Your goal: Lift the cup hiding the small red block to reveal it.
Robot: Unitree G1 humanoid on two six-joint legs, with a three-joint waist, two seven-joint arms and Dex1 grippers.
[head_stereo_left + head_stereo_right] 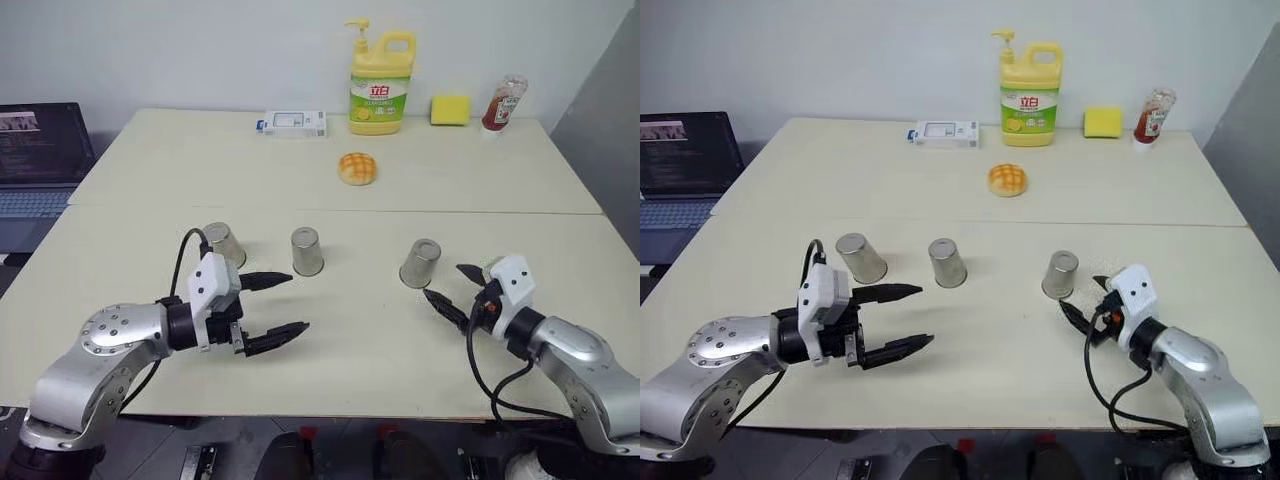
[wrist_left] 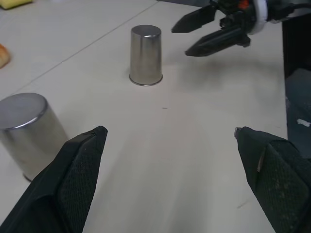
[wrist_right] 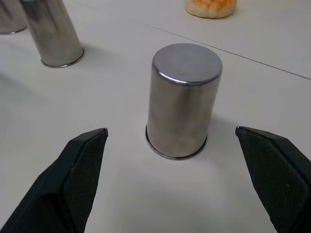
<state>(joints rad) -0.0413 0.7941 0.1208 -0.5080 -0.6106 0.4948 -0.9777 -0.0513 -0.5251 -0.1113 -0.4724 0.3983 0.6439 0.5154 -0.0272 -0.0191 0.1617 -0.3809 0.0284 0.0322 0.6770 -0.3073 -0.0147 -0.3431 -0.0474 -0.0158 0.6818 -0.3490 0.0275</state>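
The right cup [image 3: 182, 99] stands upright (inverted, base up), apparently untilted.

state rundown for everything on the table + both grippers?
Left cup: upside down, untouched.
Middle cup: upside down, untouched.
Right cup: upside down, just ahead of the right fingers, untouched.
Left gripper: open, empty.
Right gripper: open, empty.
Soap bottle: upright.
Sauce bottle: standing on its cap.
Laptop: open, screen lit.

Three plain silver cups [image 1: 306, 251] stand on the cream tabletop [image 1: 300, 190], with a yellow green-labelled bottle [image 1: 381, 84], yellow sponge [image 1: 450, 110], golden bun [image 1: 357, 168] and red sauce bottle [image 1: 503, 103].
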